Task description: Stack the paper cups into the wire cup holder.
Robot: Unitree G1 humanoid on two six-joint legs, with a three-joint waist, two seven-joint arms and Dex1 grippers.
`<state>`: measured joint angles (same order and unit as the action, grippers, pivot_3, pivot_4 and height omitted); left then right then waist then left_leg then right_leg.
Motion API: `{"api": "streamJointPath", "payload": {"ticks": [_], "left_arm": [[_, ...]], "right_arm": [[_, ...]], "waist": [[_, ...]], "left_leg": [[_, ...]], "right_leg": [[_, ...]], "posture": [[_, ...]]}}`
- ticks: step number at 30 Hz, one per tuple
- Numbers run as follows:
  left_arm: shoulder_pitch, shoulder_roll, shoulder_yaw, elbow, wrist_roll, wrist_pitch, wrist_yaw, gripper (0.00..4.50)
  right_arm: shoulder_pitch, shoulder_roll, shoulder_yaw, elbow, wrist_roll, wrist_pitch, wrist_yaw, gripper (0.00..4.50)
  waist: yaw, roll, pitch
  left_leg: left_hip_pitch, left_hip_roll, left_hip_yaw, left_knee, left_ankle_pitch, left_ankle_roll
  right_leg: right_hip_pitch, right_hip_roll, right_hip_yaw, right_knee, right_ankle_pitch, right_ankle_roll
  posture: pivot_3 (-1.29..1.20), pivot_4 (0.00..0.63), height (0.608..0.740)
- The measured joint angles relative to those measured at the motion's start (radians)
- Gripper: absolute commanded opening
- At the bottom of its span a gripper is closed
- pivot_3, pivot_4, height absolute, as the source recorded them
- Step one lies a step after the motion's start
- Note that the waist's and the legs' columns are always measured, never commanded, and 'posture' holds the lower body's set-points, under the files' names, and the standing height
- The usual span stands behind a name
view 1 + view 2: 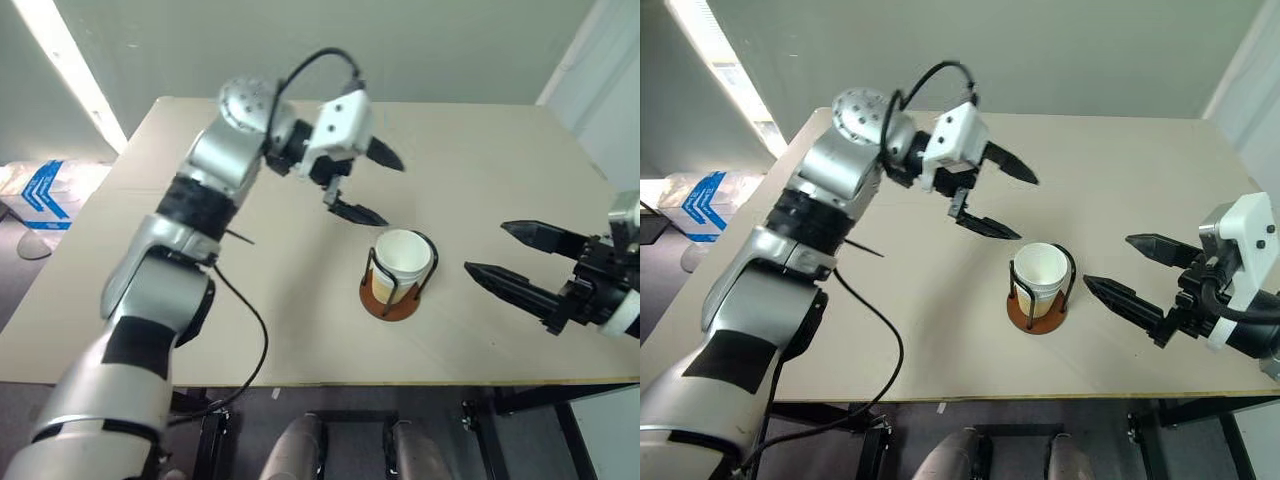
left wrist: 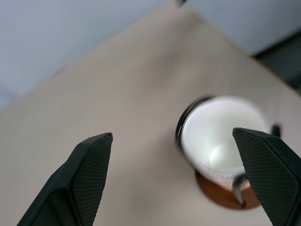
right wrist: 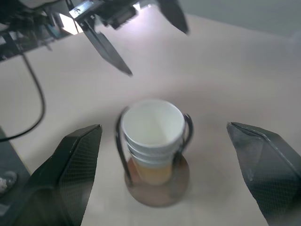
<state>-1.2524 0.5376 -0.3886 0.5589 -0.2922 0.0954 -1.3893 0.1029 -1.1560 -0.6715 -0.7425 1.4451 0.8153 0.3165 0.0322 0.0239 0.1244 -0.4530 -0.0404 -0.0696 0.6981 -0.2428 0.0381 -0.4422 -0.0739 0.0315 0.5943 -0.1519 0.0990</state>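
Observation:
A nested stack of paper cups (image 1: 402, 258), white inside with pale tan sides, stands upright between the black wire loops of the wire cup holder (image 1: 383, 301) on its reddish-brown base disc, near the middle of the table. My left gripper (image 1: 392, 192) hangs open just above and behind the stack, with nothing between its fingers. My right gripper (image 1: 485, 248) is open and empty too, high to the right of the holder and pointing at it. The right wrist view shows the stacked cups (image 3: 153, 127) in the holder (image 3: 160, 188) with the left gripper (image 3: 157, 52) beyond them.
The beige table (image 1: 300, 330) has its front edge close to me and its right edge near the right gripper. A black cable (image 1: 255, 340) hangs from the left arm over the table's front left. A blue-and-white object (image 1: 45, 190) lies on the floor at the left.

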Motion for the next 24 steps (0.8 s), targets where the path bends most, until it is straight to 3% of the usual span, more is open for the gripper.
{"api": "streamJointPath", "payload": {"ticks": [8,13,24], "left_arm": [[0.304,0.05,0.254,-0.299,0.008,0.312,0.403,4.48],[0.49,0.033,0.352,-0.46,0.015,0.436,0.604,4.48],[0.569,-0.052,0.454,-0.563,0.01,0.502,0.83,4.48]], "right_arm": [[-0.235,0.005,0.242,0.305,-0.285,-0.04,0.166,4.5],[-0.38,0.065,0.383,0.475,-0.48,-0.091,0.226,4.5],[-0.501,0.192,0.477,0.701,-0.791,-0.178,0.254,4.5]], "waist": [[0.004,0.0,0.0],[0.002,0.0,0.0],[0.003,0.0,0.0]], "left_leg": [[0.002,0.0,0.0,0.001,0.004,0.001],[0.004,0.0,-0.001,0.001,0.008,-0.001],[0.01,0.0,-0.003,-0.001,0.012,-0.005]], "right_leg": [[0.002,0.0,-0.001,0.0,0.003,-0.004],[0.003,0.001,-0.001,0.001,0.004,-0.008],[0.008,0.001,-0.001,0.002,0.006,-0.023]], "posture": [[0.0,0.15,0.74],[0.0,0.15,0.74],[0.0,0.15,0.74]]}}
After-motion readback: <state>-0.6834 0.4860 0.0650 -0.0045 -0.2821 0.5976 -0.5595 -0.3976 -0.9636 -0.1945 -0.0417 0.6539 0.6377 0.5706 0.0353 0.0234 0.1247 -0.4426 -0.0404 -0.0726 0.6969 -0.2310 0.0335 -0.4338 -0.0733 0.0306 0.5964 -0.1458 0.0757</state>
